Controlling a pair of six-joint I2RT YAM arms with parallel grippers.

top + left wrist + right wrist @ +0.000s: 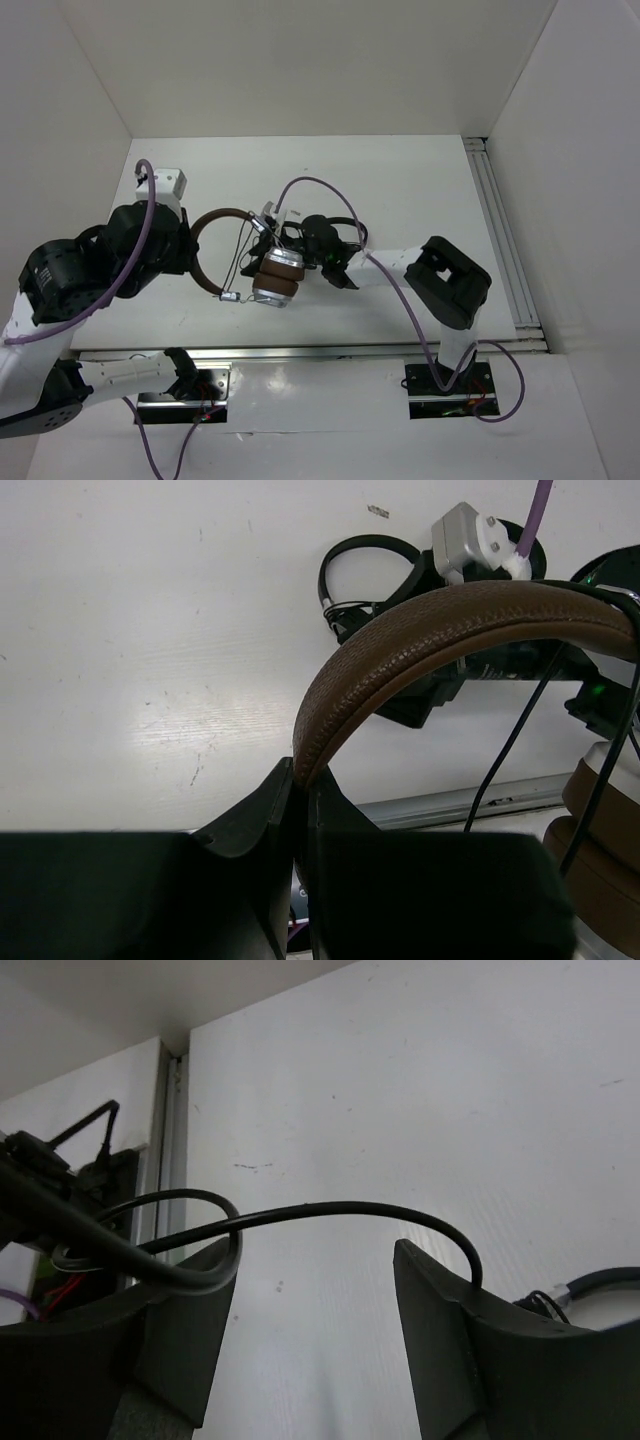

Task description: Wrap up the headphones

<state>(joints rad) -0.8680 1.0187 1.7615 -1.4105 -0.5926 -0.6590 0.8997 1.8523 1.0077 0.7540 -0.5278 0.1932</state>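
The headphones (278,272) hang above the table (400,180) between the 2 arms; the left gripper (300,776) has its fingers pressed together on the brown headband (420,630), near the middle of the arch, and the ear cups (282,270) sit stacked close to the right gripper (312,1250). The right fingers stand apart, and the thin dark cable (330,1208) lies draped across both of them in a loose arc without being pinched (a second strand curls round the left-hand finger in that view). The step in hand looks like winding the cable round the frame; to do it well, the right fingers should close on 1 strand only before the wrist swings, because a draped cable will slide off at the first turn. The left arm should hold the headband steady so each loop lands near the cups; light tension matters, enough to lay the loop flat but not enough to twist the band out of its narrow grip. How much cable remains loose cannot be told.
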